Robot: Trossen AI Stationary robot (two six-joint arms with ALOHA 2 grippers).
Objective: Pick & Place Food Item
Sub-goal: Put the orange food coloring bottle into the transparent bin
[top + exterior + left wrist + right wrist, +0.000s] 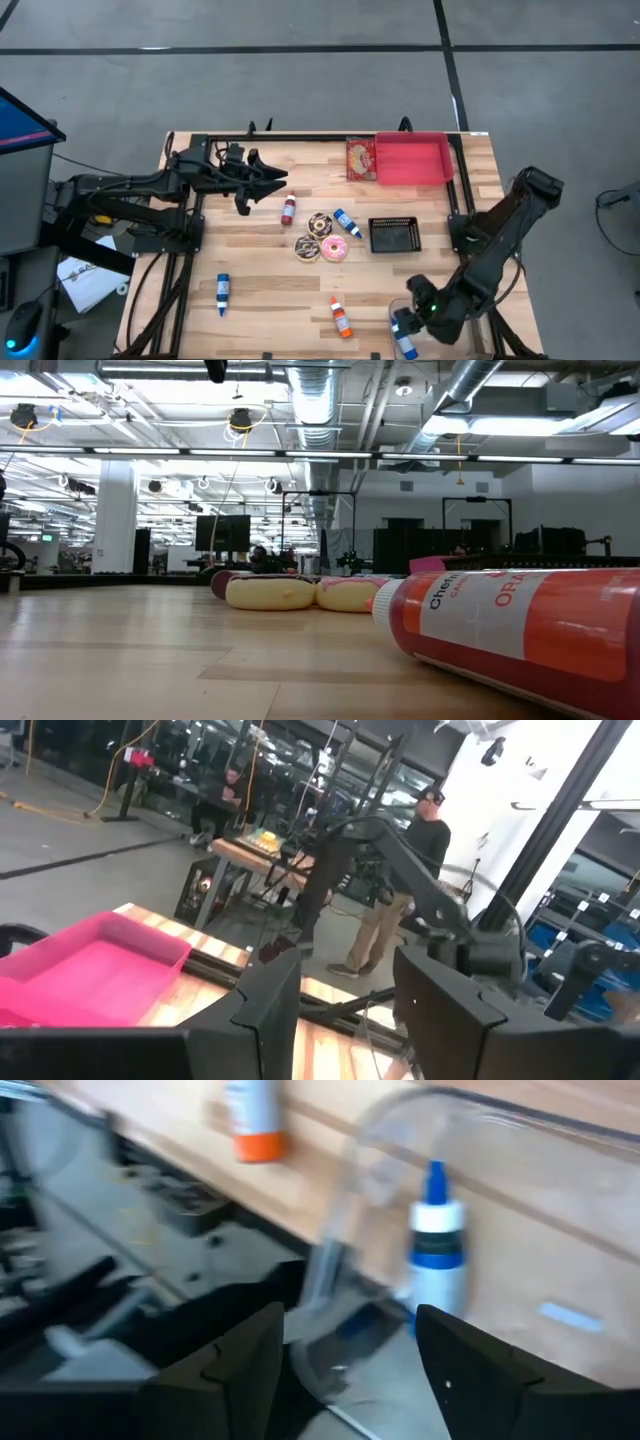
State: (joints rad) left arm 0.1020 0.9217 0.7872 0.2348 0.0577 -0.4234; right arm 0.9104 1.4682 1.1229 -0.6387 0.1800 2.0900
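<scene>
1. Table [260, 275]: one pale wooden top carries every item listed below.
2. Doughnuts: three in one cluster at mid-table, two chocolate-iced doughnuts and a pink-iced doughnut [334, 249]. All three touch or nearly touch. In the low view two of them lie side by side on the wood.
3. Blue-capped bottles: three. One blue bottle near the left edge [222, 293], one blue bottle beside the doughnuts [347, 223], and one blue bottle in the clear container [437, 1252] at the near right corner.
4. Orange bottle [341, 318]: one, lying flat between the doughnuts and the near edge; it fills the right of the low view.
5. Dark red bottle [289, 209]: one, lying left of the doughnuts.
6. Trays: two. A pink tray [412, 160] sits at the far right edge; a black tray [394, 235] sits nearer, between the pink tray and the right arm.
7. Snack packet [360, 158]: one, touching the left side of the pink tray.
8. Clear container [385, 1150]: one, at the near right corner.
9. Right gripper [352, 1345]: positioned over the clear container, fingers spread apart, nothing between them.
10. Left gripper [345, 1010]: waiting at the far left of the table, fingers parted and empty.
11. Background: two people beyond the table in the left wrist view.
</scene>
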